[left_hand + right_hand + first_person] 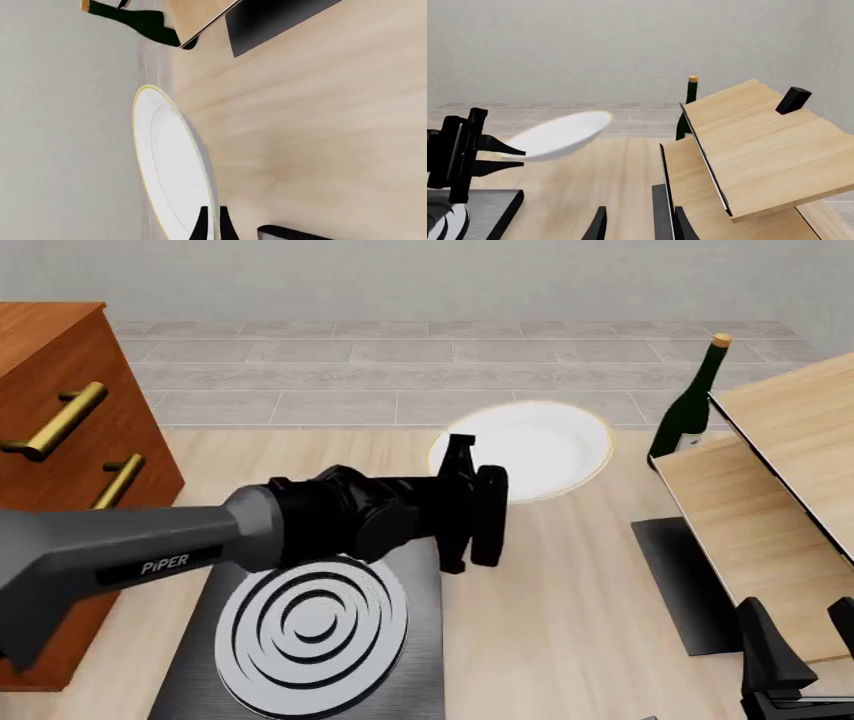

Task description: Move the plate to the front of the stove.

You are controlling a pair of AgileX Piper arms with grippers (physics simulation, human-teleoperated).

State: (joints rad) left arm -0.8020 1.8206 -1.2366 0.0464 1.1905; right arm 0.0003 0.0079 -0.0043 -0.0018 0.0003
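Note:
The white plate (541, 445) with its thin gold rim hangs tilted above the table beyond the stove, as the right wrist view shows (560, 135). My left gripper (461, 465) is shut on the plate's near rim; in the left wrist view its two dark fingers (200, 225) pinch the edge of the plate (170, 165). The stove (314, 625), a black slab with silver rings, lies under my left arm at the near left. My right gripper (801, 635) stands open and holds nothing at the near right, its fingers apart in its own view (640, 225).
A wooden dresser (67, 440) with gold handles stands at the left. A slanted wooden shelf unit (787, 470) fills the right side, with a plain black mat (681, 580) under it. A dark green wine bottle (687, 410) stands behind the shelf, near the plate.

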